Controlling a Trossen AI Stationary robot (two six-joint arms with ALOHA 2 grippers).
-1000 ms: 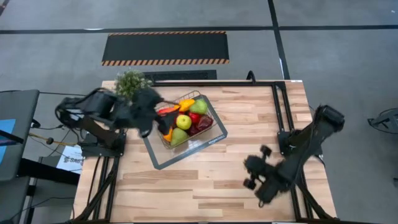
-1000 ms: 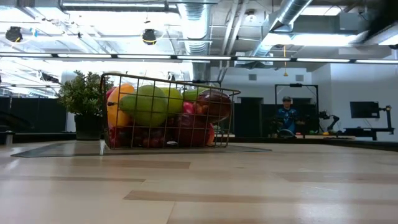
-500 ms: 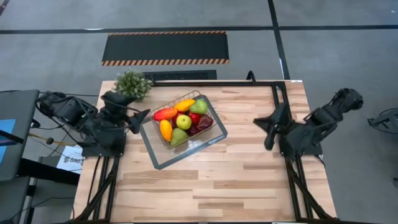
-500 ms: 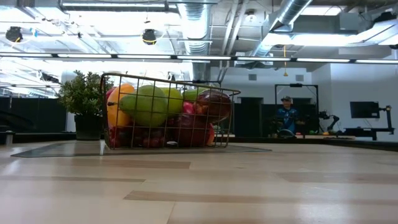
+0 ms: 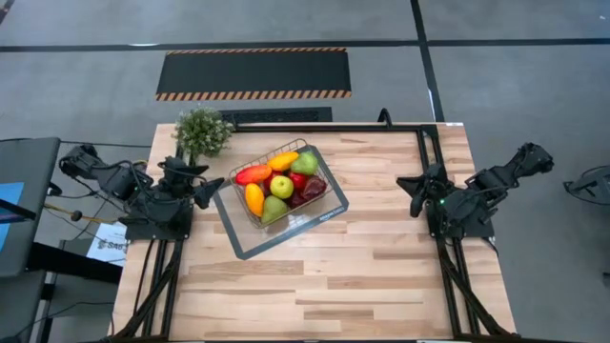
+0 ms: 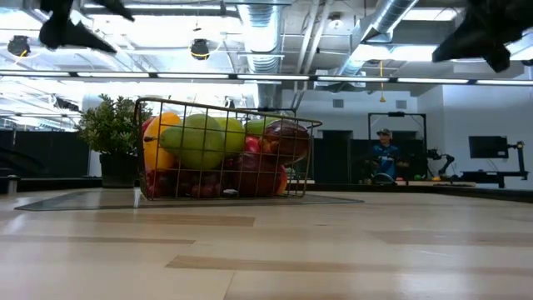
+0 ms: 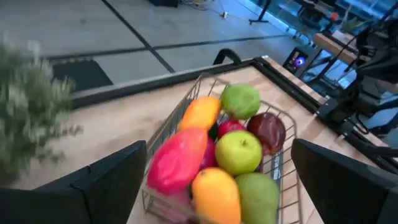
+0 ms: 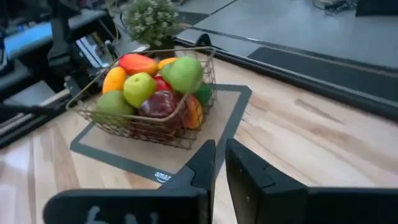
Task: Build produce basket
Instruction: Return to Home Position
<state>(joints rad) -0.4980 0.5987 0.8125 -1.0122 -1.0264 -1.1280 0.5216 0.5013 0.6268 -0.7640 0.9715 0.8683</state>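
The silver wire basket (image 5: 282,187) stands on its flat grey tray base (image 5: 286,235) left of the table's middle. It holds the produce (image 5: 278,185): red, orange, yellow and green pieces and a dark red one, also seen in the left wrist view (image 7: 224,155) and the right wrist view (image 8: 152,87). My left gripper (image 5: 212,186) is open and empty at the table's left edge, pointing at the basket; its fingers stand wide apart (image 7: 219,149). My right gripper (image 5: 408,186) is slightly open and empty near the table's right edge, fingers close together (image 8: 219,152).
A bushy green potted plant (image 5: 202,131) stands at the far left corner, just beyond my left gripper. Black frame rails (image 5: 431,162) run along the far and right sides. Bare wood (image 5: 315,281) lies between the basket and the near edge.
My left gripper has drawn back from over the basket's left side toward the table's left edge. My right gripper has swung from near the table's front toward the far and right, up to the right edge. The basket and produce have stayed in place.
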